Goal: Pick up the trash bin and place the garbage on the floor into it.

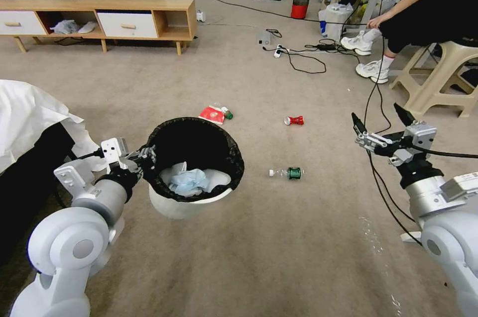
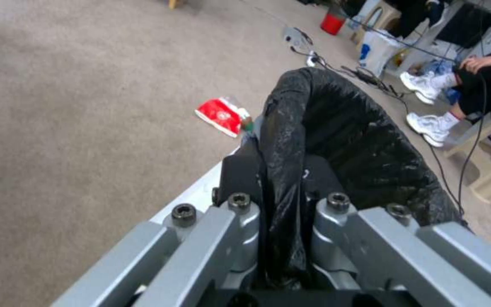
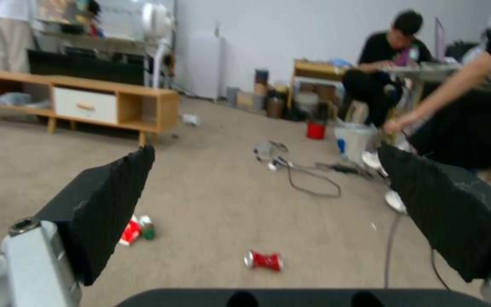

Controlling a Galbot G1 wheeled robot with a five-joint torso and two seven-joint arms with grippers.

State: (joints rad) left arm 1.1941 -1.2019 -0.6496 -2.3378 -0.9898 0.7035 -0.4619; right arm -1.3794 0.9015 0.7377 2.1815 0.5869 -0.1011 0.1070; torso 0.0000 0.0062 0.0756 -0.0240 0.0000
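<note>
The trash bin (image 1: 189,207), white with a black bag over its rim, is held tilted above the carpet, my left gripper (image 1: 147,154) shut on its rim. The left wrist view shows the left gripper (image 2: 282,179) clamping the bag's edge of the trash bin (image 2: 365,145). A blue face mask (image 1: 189,180) and white tissue lie inside. On the floor lie a red packet (image 1: 212,115) (image 2: 220,116) (image 3: 131,230), a crushed red can (image 1: 294,120) (image 3: 264,260) and a clear green-labelled bottle (image 1: 289,173). My right gripper (image 1: 376,113) (image 3: 265,149) hangs open and empty, right of the can.
A low wooden cabinet (image 1: 99,18) stands at the back left. Black cables and a power strip (image 1: 280,50) lie beyond the litter. A person sits on a beige stool (image 1: 438,83) at the right. A white cloth (image 1: 30,113) drapes at my left.
</note>
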